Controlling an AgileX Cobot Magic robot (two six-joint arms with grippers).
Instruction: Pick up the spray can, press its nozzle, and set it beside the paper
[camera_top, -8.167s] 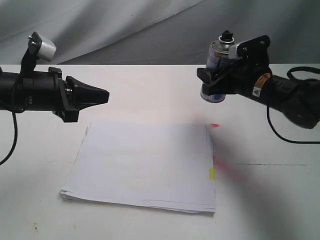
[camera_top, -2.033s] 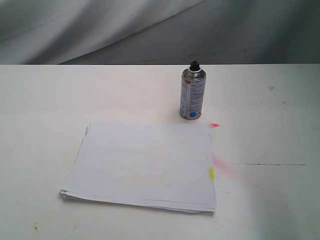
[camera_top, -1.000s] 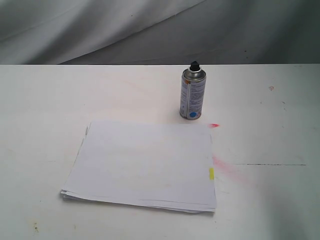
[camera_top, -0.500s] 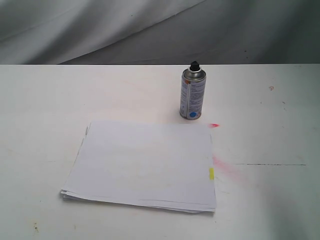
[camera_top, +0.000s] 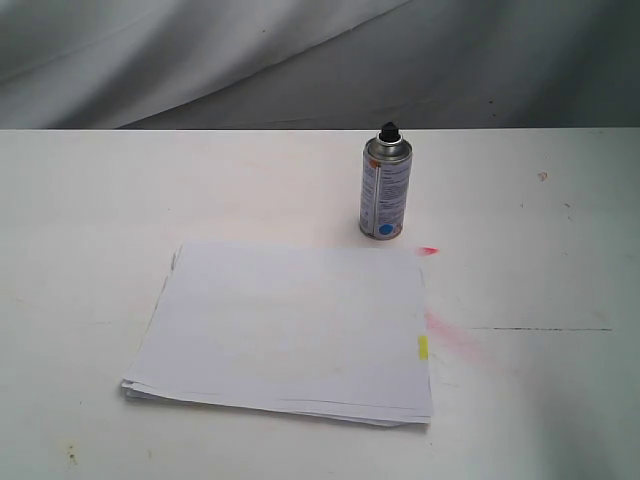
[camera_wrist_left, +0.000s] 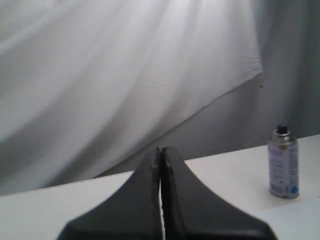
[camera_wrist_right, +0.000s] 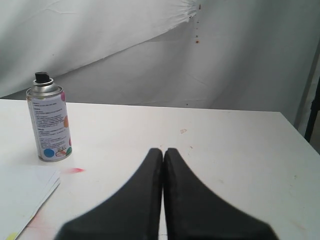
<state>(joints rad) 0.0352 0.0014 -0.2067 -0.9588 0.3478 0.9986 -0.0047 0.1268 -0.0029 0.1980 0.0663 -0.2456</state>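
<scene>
The silver spray can (camera_top: 385, 195) stands upright on the white table, just behind the far right corner of the paper (camera_top: 285, 325). Its black nozzle (camera_top: 388, 130) sits on top. The paper is a flat white stack with a yellow tab (camera_top: 423, 347) on its right edge. Neither arm appears in the exterior view. My left gripper (camera_wrist_left: 161, 150) is shut and empty, with the can (camera_wrist_left: 283, 162) far off from it. My right gripper (camera_wrist_right: 163, 150) is also shut and empty; the can (camera_wrist_right: 49, 125) stands well away from it, beside a corner of the paper (camera_wrist_right: 25, 192).
A pink spray streak (camera_top: 452, 338) and a small red mark (camera_top: 428, 250) stain the table right of the paper. Grey cloth (camera_top: 300, 60) hangs behind the table's far edge. A thin dark line (camera_top: 540, 329) crosses the table at the right.
Long ago the right gripper held the can in the air and the left gripper hovered at the left. Over the last two seconds nothing on the table has moved; the can stands alone.
</scene>
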